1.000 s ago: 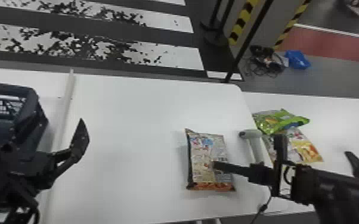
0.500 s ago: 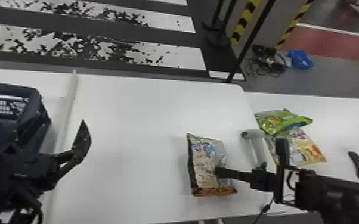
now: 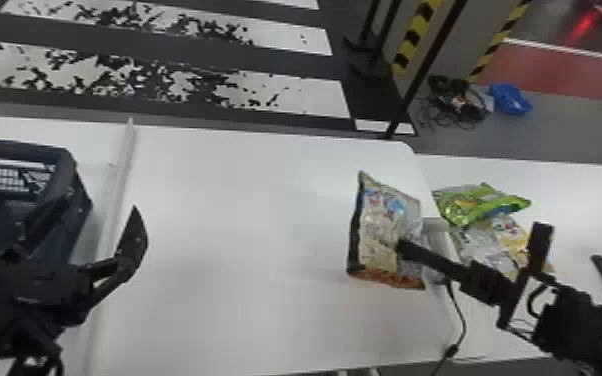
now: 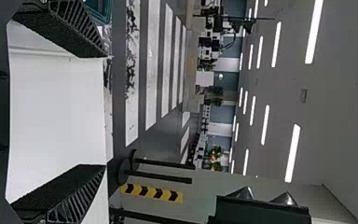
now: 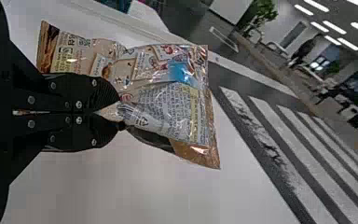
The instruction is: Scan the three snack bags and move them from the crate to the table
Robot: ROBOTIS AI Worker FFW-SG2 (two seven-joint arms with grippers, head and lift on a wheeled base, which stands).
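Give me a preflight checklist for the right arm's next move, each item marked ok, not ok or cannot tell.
1. Right gripper shut on the held snack bag: ok, fingers pinch its middle.
2. Left gripper away from that bag: ok, it is open near the crate.
3. Green bag and white-and-yellow bag out of the crate: ok, they overlap at the right.
4. All three bags released: not ok, one is gripped.
5. Held bag already scanned: cannot tell.
6. Held bag fully off the white surface: cannot tell.

Black arms (image 3: 577, 320) carry silvery screws (image 5: 79, 104), a curved cable (image 3: 530, 301) and ribbed fingers (image 4: 77, 28).
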